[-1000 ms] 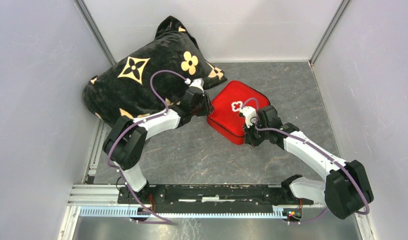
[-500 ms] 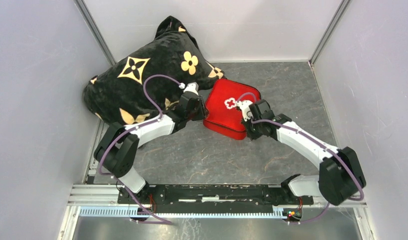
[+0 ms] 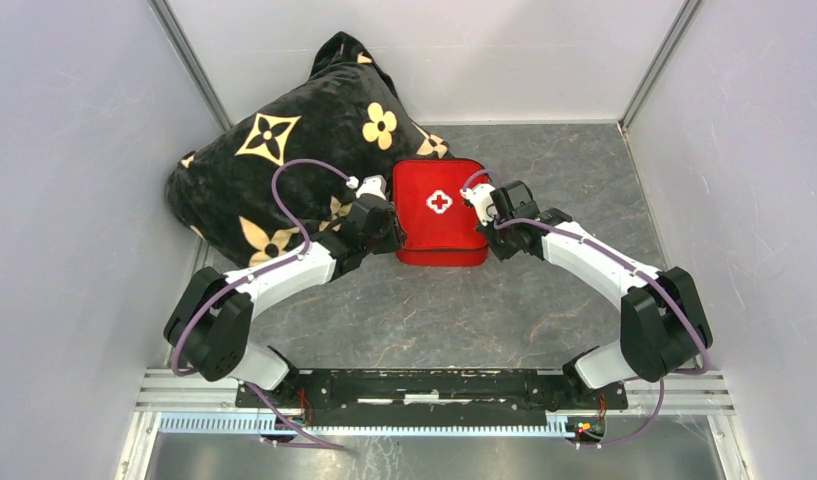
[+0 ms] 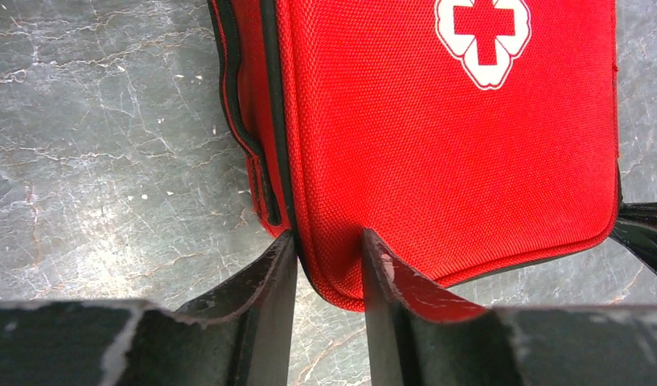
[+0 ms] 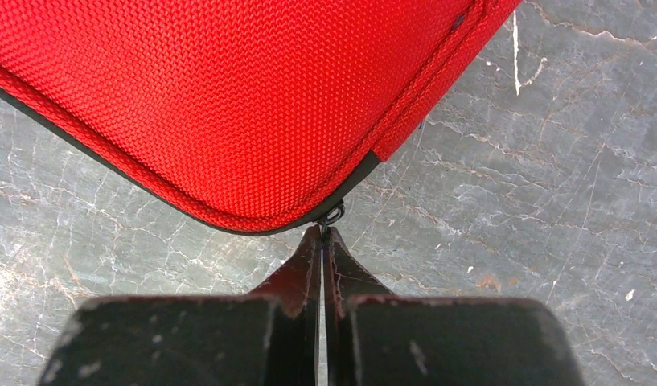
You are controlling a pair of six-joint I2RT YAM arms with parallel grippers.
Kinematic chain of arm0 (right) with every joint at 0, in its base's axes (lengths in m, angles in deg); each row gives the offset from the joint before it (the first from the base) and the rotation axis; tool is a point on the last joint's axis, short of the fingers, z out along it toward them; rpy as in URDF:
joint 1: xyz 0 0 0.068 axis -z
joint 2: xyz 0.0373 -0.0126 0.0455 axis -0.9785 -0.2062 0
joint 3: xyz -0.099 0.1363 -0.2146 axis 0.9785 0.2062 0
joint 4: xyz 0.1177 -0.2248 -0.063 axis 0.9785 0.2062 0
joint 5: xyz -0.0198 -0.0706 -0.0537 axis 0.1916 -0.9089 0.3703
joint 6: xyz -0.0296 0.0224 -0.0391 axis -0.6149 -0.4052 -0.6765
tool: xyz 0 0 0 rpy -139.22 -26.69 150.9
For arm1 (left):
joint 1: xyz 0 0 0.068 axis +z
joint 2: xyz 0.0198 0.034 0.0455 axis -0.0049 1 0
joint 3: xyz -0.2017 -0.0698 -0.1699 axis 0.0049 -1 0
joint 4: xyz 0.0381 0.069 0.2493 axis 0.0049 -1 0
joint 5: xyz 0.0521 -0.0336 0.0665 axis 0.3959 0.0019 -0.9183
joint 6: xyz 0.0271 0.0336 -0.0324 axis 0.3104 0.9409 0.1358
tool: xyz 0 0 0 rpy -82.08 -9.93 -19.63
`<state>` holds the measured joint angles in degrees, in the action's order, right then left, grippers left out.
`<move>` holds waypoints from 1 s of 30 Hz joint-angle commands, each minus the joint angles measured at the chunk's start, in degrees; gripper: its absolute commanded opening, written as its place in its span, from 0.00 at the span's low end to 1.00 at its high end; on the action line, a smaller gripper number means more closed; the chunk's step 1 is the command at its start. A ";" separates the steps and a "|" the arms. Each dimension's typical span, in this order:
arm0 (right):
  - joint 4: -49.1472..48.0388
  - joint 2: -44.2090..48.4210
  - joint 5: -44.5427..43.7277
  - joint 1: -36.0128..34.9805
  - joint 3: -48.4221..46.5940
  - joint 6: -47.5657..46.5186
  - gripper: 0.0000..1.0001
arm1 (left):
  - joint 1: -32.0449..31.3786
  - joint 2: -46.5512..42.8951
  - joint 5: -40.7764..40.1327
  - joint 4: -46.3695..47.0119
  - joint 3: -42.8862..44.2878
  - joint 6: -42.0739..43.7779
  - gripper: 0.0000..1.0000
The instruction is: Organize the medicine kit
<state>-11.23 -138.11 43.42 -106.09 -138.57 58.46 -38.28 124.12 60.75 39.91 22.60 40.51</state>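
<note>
The kit (image 3: 439, 210) lies zipped shut, cross up, on the tabletop (image 3: 434, 310) just beside the pillow (image 3: 284, 150). The left gripper (image 4: 329, 241) is clamped on one corner, and the right gripper (image 5: 321, 237) is pinched together on the zip pull (image 5: 333, 214). By my reckoning, the unzipping and all the sorting are yet to come.

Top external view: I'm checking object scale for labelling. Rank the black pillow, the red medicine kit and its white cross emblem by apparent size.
1. black pillow, clearly largest.
2. medicine kit.
3. white cross emblem, a small mark on the kit's lid.
</note>
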 commanded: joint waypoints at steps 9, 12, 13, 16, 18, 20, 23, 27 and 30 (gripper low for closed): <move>-3.02 3.19 6.55 -0.79 2.45 -2.15 0.00 | -1.19 2.59 0.69 0.35 3.96 -0.09 0.69; -3.41 3.07 6.84 -0.75 2.90 -2.15 0.00 | 0.11 2.35 0.38 0.16 3.78 -0.83 0.71; -3.51 3.00 6.99 -0.80 2.90 -2.11 0.00 | 0.84 2.42 0.46 0.02 3.72 -1.18 0.70; -3.69 2.89 6.97 -0.83 2.99 -1.94 0.00 | 2.62 2.67 0.97 0.10 3.48 -1.79 0.70; -3.55 2.73 6.38 -0.82 2.92 -1.63 0.00 | 3.21 2.76 1.00 0.17 3.36 -1.81 0.69; -2.80 2.54 5.83 -0.82 2.75 -1.31 0.00 | 3.52 3.31 1.14 0.38 3.44 -1.81 0.68; -1.48 2.79 5.64 -0.80 3.02 -1.22 0.00 | 3.71 5.08 1.82 1.54 3.56 -1.81 0.56; -0.41 5.16 6.55 -0.81 4.83 -1.64 0.00 | 3.75 8.16 3.05 2.17 4.46 -2.11 0.31; 0.97 6.58 8.64 -0.76 5.59 -2.29 0.00 | 3.80 9.53 3.64 2.37 4.67 -2.33 0.14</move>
<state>-12.76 -134.62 48.20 -106.46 -134.18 56.95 -34.04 130.46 63.15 42.16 26.28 39.33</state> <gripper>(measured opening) 0.006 0.258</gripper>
